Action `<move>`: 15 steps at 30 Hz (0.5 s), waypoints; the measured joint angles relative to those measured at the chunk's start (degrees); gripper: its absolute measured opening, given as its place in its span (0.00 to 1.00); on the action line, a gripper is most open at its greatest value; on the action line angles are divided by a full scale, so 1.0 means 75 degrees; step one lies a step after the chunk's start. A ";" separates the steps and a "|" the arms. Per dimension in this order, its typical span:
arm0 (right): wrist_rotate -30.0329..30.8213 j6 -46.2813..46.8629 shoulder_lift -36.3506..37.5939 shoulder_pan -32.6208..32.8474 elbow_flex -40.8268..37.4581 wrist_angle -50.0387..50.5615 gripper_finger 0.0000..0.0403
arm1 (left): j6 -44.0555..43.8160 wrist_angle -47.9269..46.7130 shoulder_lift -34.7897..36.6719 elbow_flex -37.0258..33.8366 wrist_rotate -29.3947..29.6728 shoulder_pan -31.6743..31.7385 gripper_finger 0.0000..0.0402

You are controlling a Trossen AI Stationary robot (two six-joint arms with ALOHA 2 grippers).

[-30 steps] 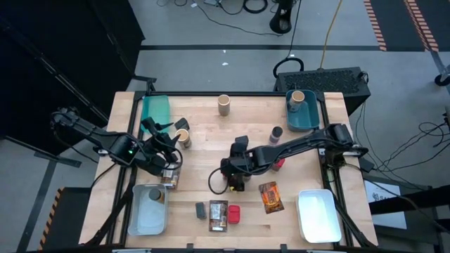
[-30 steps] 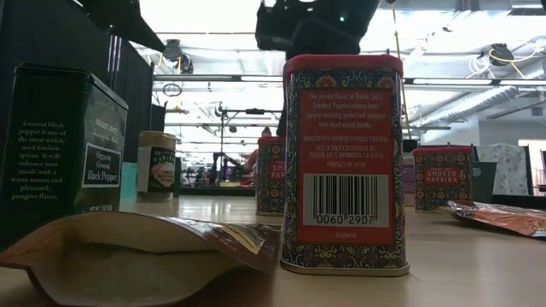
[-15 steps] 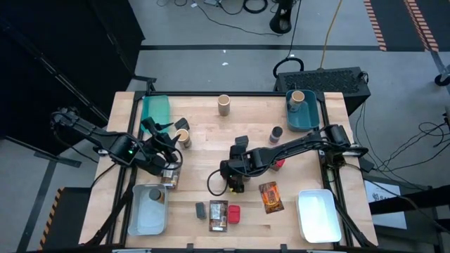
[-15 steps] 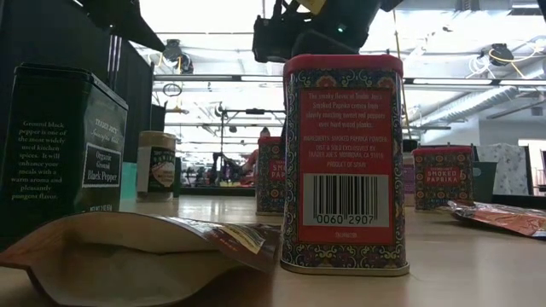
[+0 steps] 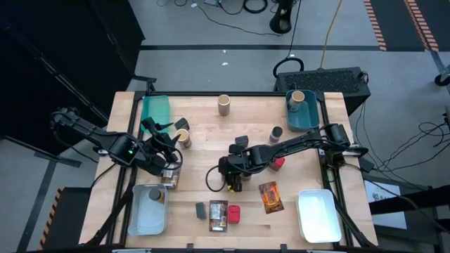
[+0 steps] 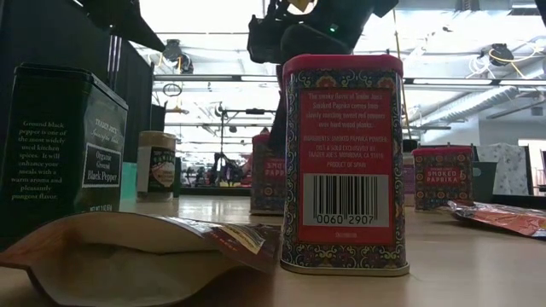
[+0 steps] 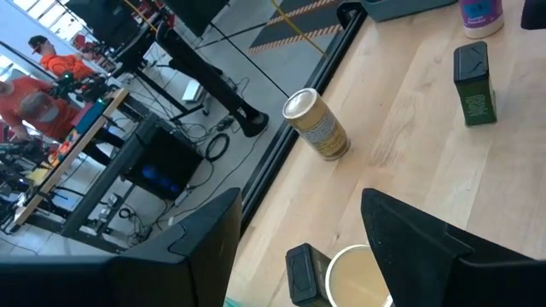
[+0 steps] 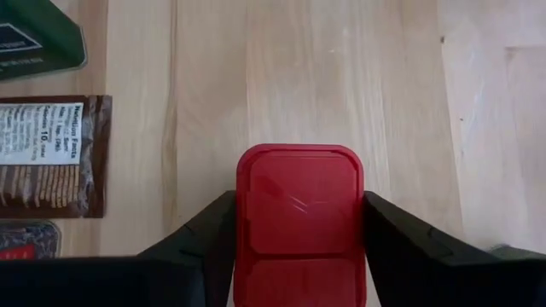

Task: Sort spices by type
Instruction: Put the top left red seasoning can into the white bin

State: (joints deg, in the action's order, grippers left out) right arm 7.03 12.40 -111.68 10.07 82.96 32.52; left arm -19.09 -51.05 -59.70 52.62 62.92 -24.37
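From above, I judge sorting barely begun: one tan cylinder (image 5: 297, 97) sits in the teal bin (image 5: 304, 119), most spices lie loose. My right gripper (image 5: 233, 181) is mid-table with open wood around; left gripper (image 5: 167, 156) waits, fingers apart. Right wrist: fingers touch both flanks of the red tin (image 8: 299, 223), clamped I think.

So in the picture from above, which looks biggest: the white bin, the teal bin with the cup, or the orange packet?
1. white bin
2. teal bin, somewhat smaller
3. orange packet, smallest

All sit on the table, so nearness hardly matters.
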 joint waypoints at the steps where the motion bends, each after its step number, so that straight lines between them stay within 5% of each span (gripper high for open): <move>1: -0.0004 0.0000 0.0000 -0.0004 0.0000 -0.0037 0.47 | 0.0000 0.0000 0.0000 0.0000 0.0000 0.0000 0.61; 8: 0.0009 -0.0395 0.0041 -0.0096 0.0061 -0.0060 0.47 | -0.0071 0.0015 0.0000 0.0000 0.0000 0.0001 0.61; 15: 0.0054 -0.1467 0.0169 -0.0135 0.1394 0.0324 0.47 | -0.0189 0.0058 -0.0001 0.0000 -0.0003 0.0000 0.61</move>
State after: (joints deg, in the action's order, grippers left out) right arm 7.43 1.40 -110.41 9.05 93.41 34.95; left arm -20.51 -50.61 -59.71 52.62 62.89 -24.36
